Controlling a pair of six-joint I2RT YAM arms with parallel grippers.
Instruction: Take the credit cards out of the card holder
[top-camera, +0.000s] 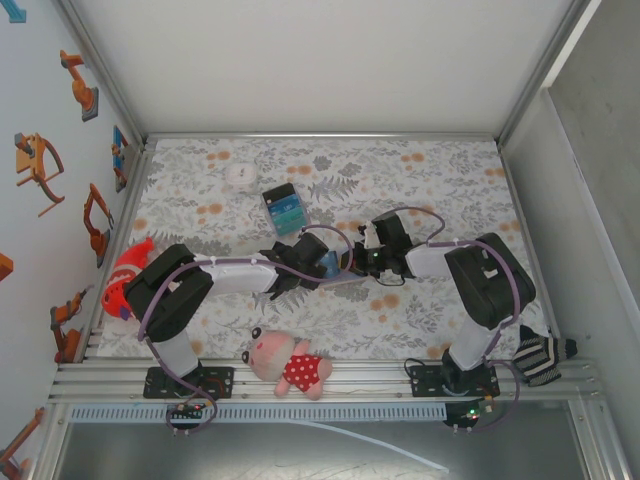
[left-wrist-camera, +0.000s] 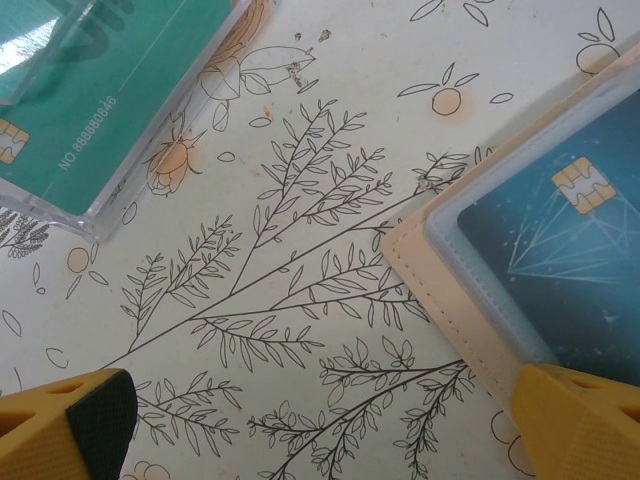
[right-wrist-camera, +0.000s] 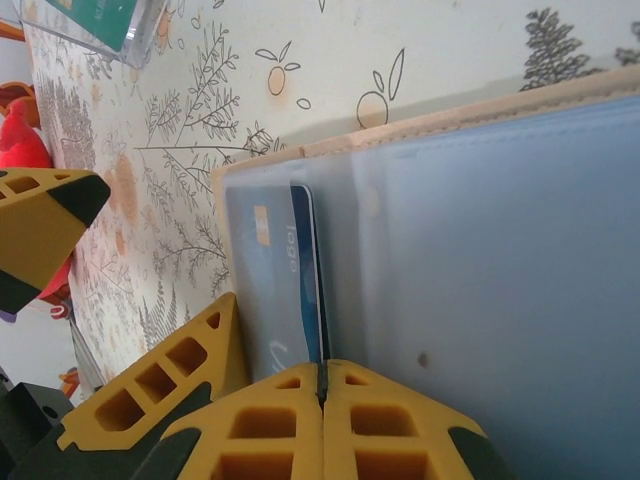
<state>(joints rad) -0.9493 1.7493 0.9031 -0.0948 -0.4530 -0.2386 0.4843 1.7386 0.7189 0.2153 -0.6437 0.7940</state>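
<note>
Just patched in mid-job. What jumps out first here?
The right tool, shut on the edge of a blue card poking from the open card holder at mid-table. The left tool hangs open beside it, with a clear case of teal cards behind, and a pink plush toy lies at the near edge.

1. Left arm (top-camera: 230, 275): white tubular links between bulky black joint housings.
2. Right arm (top-camera: 440, 262): the same white-and-black build.
3. Purple cables (top-camera: 517, 290) loop along both arms.
4. Flat black base plates (top-camera: 190, 381) sit under each arm.
5. Left end effector (left-wrist-camera: 320, 440): yellow fingers (left-wrist-camera: 585, 425), with a black face on the other finger.
6. Right end effector (right-wrist-camera: 322, 378): yellow fingers with rectangular cut-out pockets and black corners.
</note>
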